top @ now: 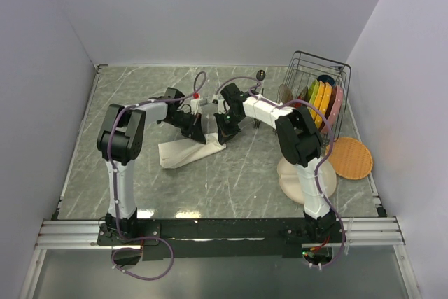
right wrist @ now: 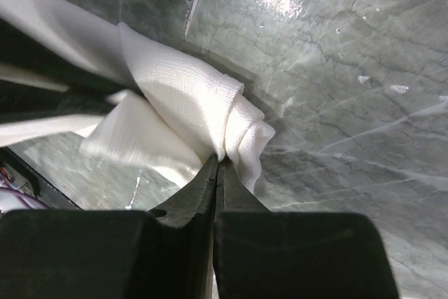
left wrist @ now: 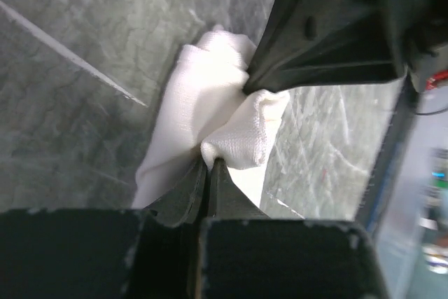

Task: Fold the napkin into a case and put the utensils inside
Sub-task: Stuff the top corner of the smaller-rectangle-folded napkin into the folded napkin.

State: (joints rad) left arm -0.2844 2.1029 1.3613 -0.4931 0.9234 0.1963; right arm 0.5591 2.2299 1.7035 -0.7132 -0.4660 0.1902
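The cream-white napkin point(top: 183, 152) lies bunched on the marble table point(top: 231, 180), with its right end lifted between my two grippers. My left gripper point(top: 198, 135) is shut on a gathered fold of the napkin point(left wrist: 210, 103), its tips point(left wrist: 210, 163) pinching the cloth. Just to its right, my right gripper point(top: 222, 135) is shut on another rolled fold of the napkin point(right wrist: 189, 96), at the tips point(right wrist: 218, 161). The two grippers almost touch. A dark spoon head point(top: 260, 74) sticks up behind the right arm. I cannot make out the fork.
A wire rack point(top: 334, 68) with colourful plates point(top: 320, 100) stands at the back right. An orange round plate point(top: 351, 157) lies in front of it. A beige plate point(top: 288, 178) sits partly under the right arm. Walls close in three sides.
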